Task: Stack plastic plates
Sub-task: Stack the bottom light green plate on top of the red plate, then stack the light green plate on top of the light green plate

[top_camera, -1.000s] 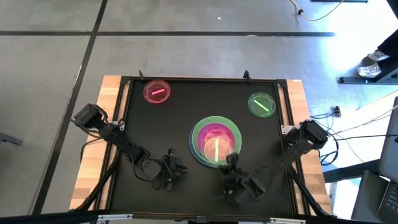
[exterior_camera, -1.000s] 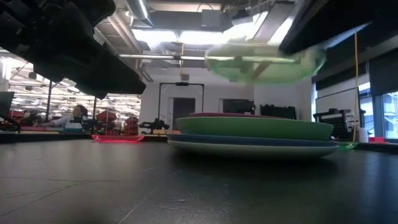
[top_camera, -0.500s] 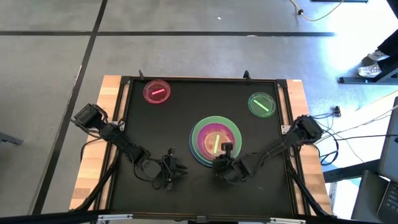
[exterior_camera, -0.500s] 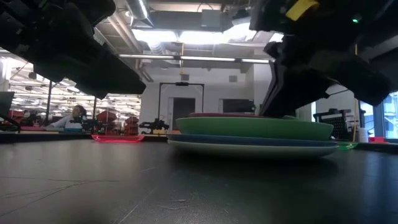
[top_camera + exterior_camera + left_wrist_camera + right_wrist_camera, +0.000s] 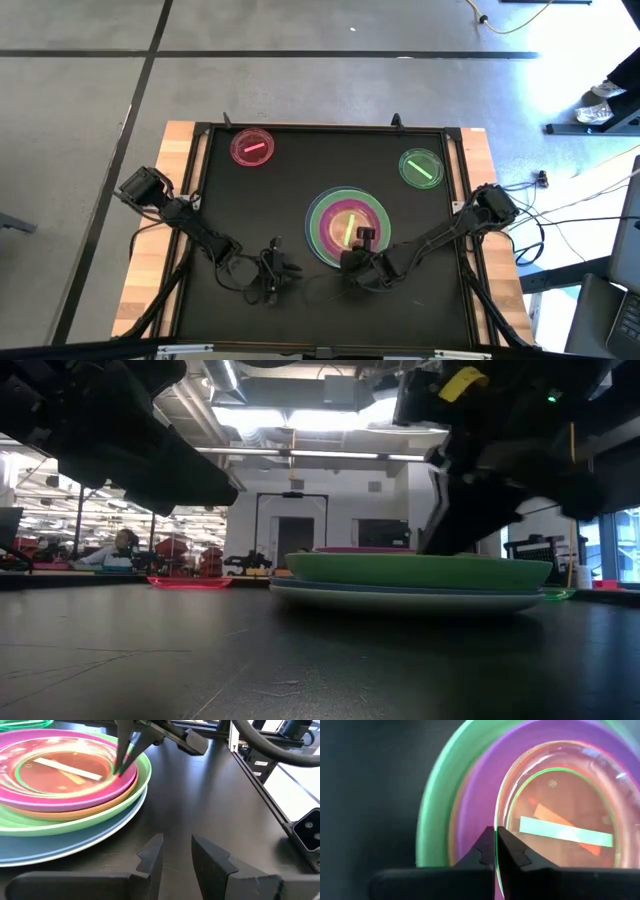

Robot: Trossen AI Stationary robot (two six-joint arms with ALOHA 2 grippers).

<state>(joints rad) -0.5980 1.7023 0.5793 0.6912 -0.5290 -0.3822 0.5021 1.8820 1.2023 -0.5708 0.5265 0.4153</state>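
A stack of plates [image 5: 325, 225] sits at the table's middle: white lowest [image 5: 400, 600], then blue-grey [image 5: 75, 847], light green [image 5: 142, 767], orange and purple [image 5: 470, 805]. Inside the purple plate lie two small translucent plates; the upper one [image 5: 560, 827] has a green rim and a pale green stripe. My right gripper [image 5: 357, 238] is at the stack's near side, shut on that top plate. My left gripper [image 5: 272, 282] waits open near the table's near edge, its fingers [image 5: 150, 855] apart. A pink-red small plate [image 5: 251, 148] and a green one [image 5: 421, 167] lie flat farther off. My right gripper pinches the top small plate's thin rim [image 5: 496, 832] on its near side, one finger inside the plate and one outside. The fingers [image 5: 124, 750] come from above, slanting down from the near right. The plate lies about level in the stack's top.
The pink-red plate lies at the far left and the green one at the far right of the black mat. A raised frame [image 5: 320, 128] borders the mat. The left arm [image 5: 120, 430] hangs over the near left. Bare mat lies between the stack and the far plates.
My right gripper has moved from the near edge toward the stack and downward, still shut on the small green-striped plate. That plate was held tilted above the stack a second ago and now lies low in the stack's top.
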